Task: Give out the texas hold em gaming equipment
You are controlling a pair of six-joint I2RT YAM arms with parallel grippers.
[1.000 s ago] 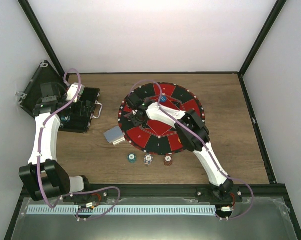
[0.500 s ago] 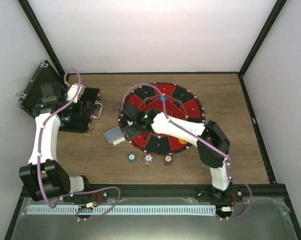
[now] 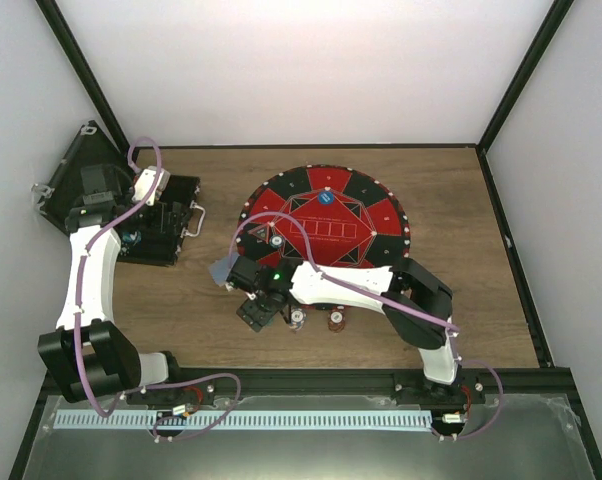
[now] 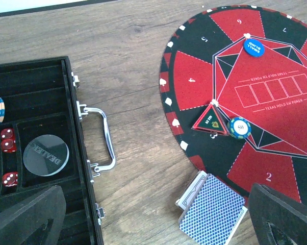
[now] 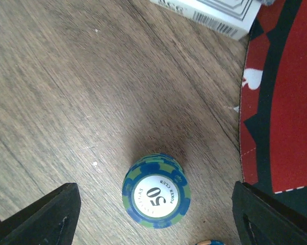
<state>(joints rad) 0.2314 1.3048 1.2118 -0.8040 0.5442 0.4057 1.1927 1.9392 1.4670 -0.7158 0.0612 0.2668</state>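
Top external view, stock as it lies:

- Wooden bench (image 3: 461, 300), carrying all below.
- Round red-and-black mat (image 3: 371, 215), flat at centre.
- Black case (image 3: 166, 235), lid open, at my left; my left end effector (image 4: 156, 204) hangs above it, fingers spread, empty.
- My right end effector (image 3: 259, 308), low beside the mat's near-left edge, fingers wide apart, gripping nothing.
- Deck of blue-backed cards (image 4: 212, 206), on the bench touching the mat's left rim.
- Blue-green "50" chip stack (image 5: 155, 198), upright on the bench between my right fingers, touching neither.
- Two more chip stacks (image 3: 335, 320) just right of it.
- One chip (image 4: 239, 127) on the mat.
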